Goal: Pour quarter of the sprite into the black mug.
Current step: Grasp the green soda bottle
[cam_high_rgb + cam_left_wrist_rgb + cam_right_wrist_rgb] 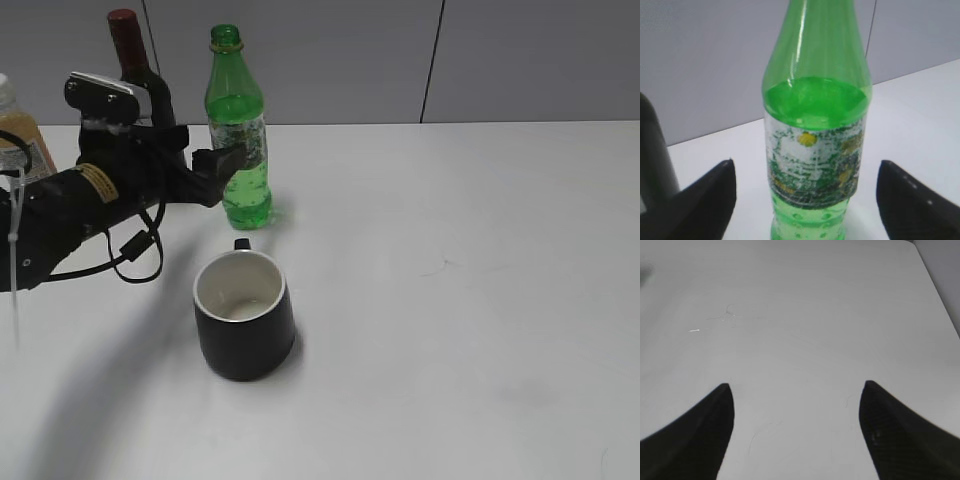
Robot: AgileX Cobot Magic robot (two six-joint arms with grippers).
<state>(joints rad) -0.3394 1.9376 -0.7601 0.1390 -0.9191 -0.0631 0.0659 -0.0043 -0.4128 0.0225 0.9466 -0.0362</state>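
The sprite (240, 135) is a tall green bottle with a green cap, upright at the back left of the white table. The left wrist view shows it close up (815, 150), with its mottled label and liquid up to the shoulder. My left gripper (805, 200) is open, one finger on each side of the bottle with gaps on both sides; in the exterior view it (222, 165) sits at the bottle's label. The black mug (243, 315) with a white inside stands upright in front of the bottle, handle at the back. My right gripper (797, 405) is open and empty over bare table.
A dark wine bottle with a red top (130, 50) stands behind my left arm. An orange juice bottle (15, 135) is at the far left edge. A grey wall runs behind the table (480, 300).
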